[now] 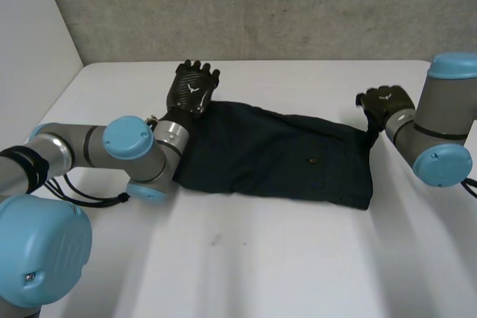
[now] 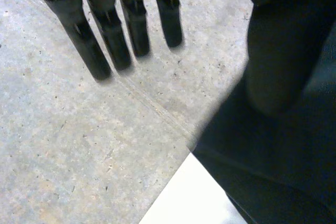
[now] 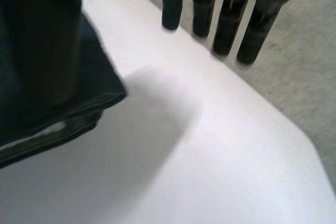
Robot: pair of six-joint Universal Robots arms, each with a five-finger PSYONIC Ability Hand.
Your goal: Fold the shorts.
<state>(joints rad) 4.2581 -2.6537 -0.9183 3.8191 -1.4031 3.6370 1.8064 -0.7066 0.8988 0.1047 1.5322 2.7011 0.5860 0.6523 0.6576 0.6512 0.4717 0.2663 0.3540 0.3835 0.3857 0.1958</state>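
Dark navy shorts [image 1: 276,154] lie spread flat across the middle of the white table [image 1: 298,258]. My left hand [image 1: 192,88] stands raised at the shorts' far left corner. In its wrist view its fingers [image 2: 105,40] are straight and apart from the thumb, with the cloth [image 2: 273,171] beside and under the thumb. My right hand [image 1: 385,103] is at the far right corner, where the cloth rises slightly toward it. Its fingers [image 3: 228,19] are straight too, and the shorts' hemmed edge [image 3: 47,77] hangs by the thumb.
A grey concrete wall [image 1: 261,5] runs behind the table's far edge, close to both hands. A white panel [image 1: 30,27] stands at the left. Bare table lies in front of the shorts.
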